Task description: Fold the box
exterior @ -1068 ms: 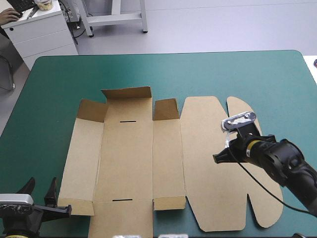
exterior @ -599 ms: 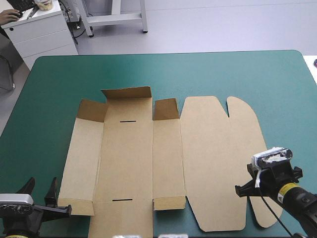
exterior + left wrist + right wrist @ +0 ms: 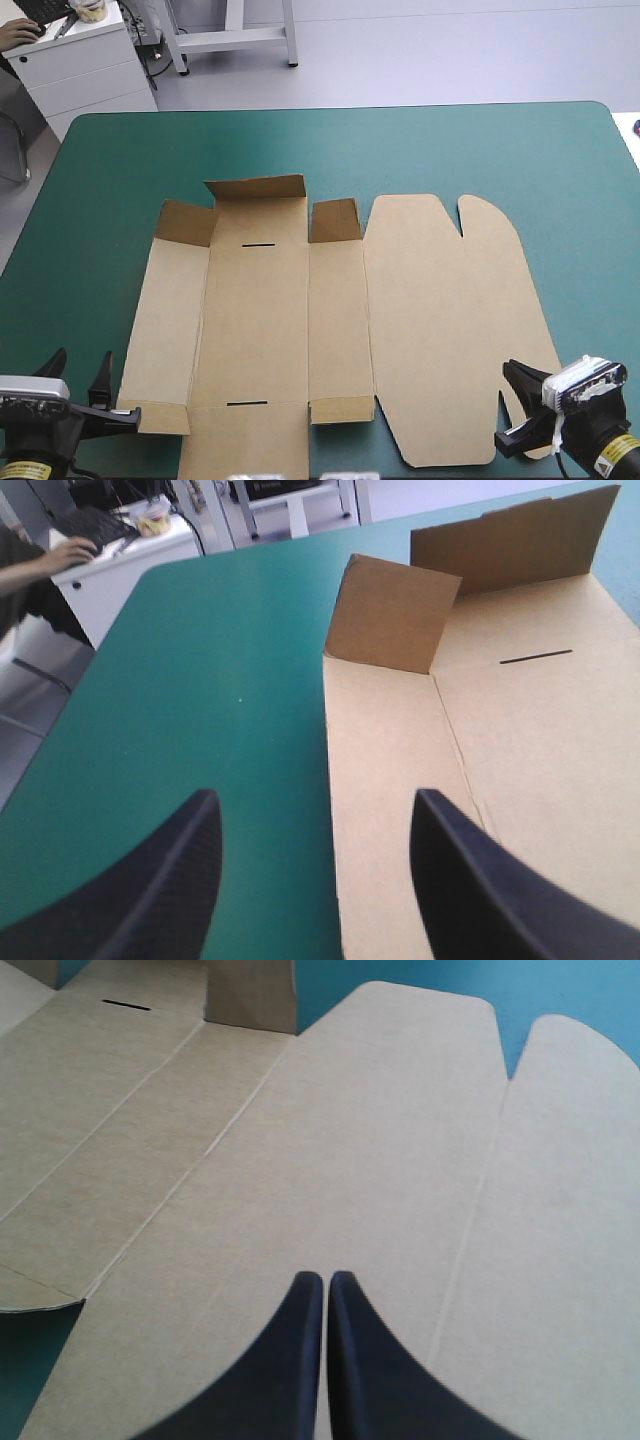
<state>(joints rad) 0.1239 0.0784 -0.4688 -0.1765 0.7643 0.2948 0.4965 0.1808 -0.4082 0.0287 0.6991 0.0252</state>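
Your right gripper (image 3: 325, 1282), two black fin-shaped fingers, has drawn back across the flat, cut brown board box (image 3: 260, 320) to its near right end. The fingers are pressed together, gripping nothing. The box lies mid-table on the teal-green cover (image 3: 450, 150), its far flaps raised. Your left gripper (image 3: 315, 815) stands spread wide and empty at the box's near left corner.

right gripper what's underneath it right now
The shut right gripper is over the flat lid panel of the box, by its near edge. The tips do not touch the board. The board hides the teal-green cover beneath it.
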